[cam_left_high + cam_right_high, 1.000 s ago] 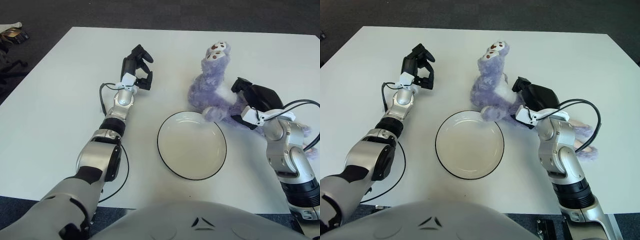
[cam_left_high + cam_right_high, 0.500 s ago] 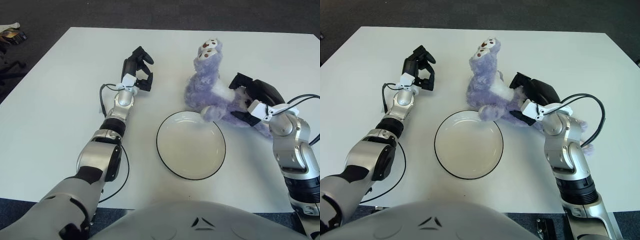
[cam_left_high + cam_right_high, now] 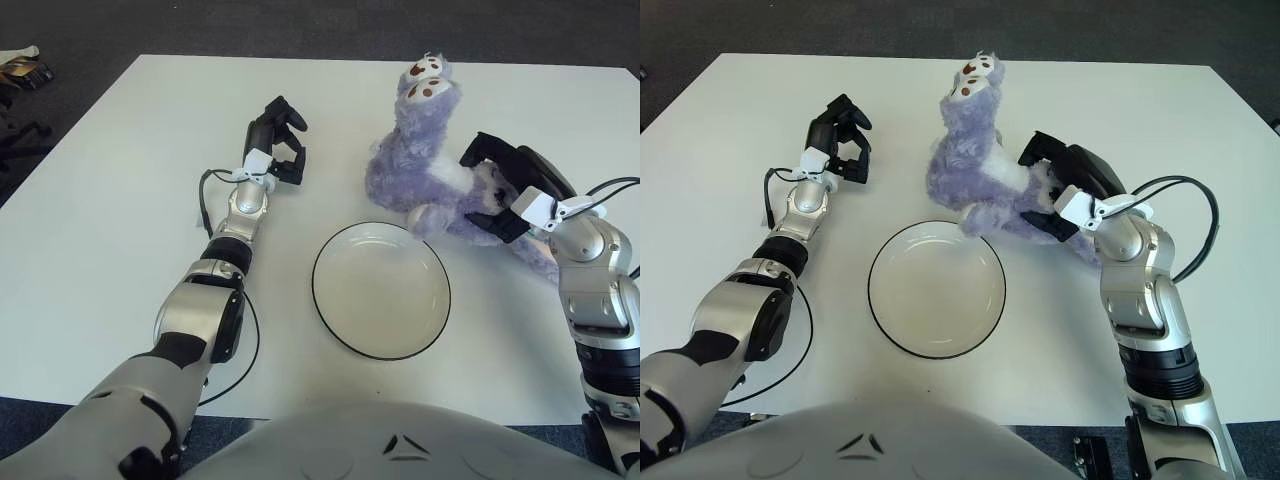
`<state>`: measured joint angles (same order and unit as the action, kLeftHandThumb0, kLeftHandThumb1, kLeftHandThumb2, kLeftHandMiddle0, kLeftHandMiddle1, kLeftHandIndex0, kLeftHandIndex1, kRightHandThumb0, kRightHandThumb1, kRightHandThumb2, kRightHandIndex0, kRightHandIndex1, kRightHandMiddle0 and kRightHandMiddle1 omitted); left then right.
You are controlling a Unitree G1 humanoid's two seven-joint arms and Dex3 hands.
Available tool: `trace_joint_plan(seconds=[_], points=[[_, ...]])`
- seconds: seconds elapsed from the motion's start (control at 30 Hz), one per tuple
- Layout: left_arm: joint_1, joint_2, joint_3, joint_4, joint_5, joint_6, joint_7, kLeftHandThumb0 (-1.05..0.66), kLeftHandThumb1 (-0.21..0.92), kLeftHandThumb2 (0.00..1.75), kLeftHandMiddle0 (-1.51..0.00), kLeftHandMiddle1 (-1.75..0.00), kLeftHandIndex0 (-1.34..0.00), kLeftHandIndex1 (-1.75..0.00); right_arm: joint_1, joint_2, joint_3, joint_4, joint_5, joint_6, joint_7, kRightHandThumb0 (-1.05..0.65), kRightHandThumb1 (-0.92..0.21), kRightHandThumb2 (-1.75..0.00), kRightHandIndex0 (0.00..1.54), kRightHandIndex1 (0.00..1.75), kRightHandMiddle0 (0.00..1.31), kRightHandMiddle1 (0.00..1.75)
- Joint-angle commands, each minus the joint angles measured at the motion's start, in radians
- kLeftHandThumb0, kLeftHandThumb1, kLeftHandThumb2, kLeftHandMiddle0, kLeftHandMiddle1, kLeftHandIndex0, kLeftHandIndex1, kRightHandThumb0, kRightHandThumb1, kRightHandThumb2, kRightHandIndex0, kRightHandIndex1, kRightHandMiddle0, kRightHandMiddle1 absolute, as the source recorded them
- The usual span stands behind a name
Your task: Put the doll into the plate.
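Note:
A fluffy purple doll (image 3: 428,165) with white patches stands lifted just beyond the plate's far right rim, both legs pointing up and showing brown paw pads. My right hand (image 3: 503,185) is shut on the doll's right side, its black fingers wrapped round the fur. The white plate (image 3: 381,290) with a dark rim lies on the table in the middle, with nothing in it. My left hand (image 3: 277,140) shows on the far left part of the table, fingers curled and holding nothing, well away from the doll and plate.
The white table (image 3: 100,200) spreads widely on all sides. A black cable (image 3: 240,350) loops beside my left forearm, and another (image 3: 1200,240) arcs by my right wrist. Dark floor lies beyond the table's far edge, with some items (image 3: 22,68) at the top left.
My right hand has closed on the doll and raised it, pulling it upright and slightly toward the plate. The left hand has stayed where it was.

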<state>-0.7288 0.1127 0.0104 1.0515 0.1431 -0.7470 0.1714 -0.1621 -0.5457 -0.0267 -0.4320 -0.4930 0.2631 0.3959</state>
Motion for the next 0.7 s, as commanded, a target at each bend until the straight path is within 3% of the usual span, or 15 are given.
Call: trace_joint_plan(seconds=[0.0, 0.67], points=[[-0.016, 0.0, 0.007, 0.009, -0.004, 0.004, 0.002, 0.0, 0.05, 1.6, -0.81, -1.68, -0.61, -1.75, -0.04, -0.041, -0.007, 0.004, -0.019, -0.025, -0.005, 0.0, 0.05, -1.73, 0.88, 1.73, 0.67, 1.75], [-0.026, -0.002, 0.0, 0.022, 0.012, 0.015, 0.029, 0.0, 0.07, 1.59, -0.78, -1.71, -0.58, -1.75, -0.12, -0.047, -0.034, -0.045, 0.117, 0.102, 0.107, 0.0, 0.08, -1.75, 0.92, 1.68, 0.69, 1.75]])
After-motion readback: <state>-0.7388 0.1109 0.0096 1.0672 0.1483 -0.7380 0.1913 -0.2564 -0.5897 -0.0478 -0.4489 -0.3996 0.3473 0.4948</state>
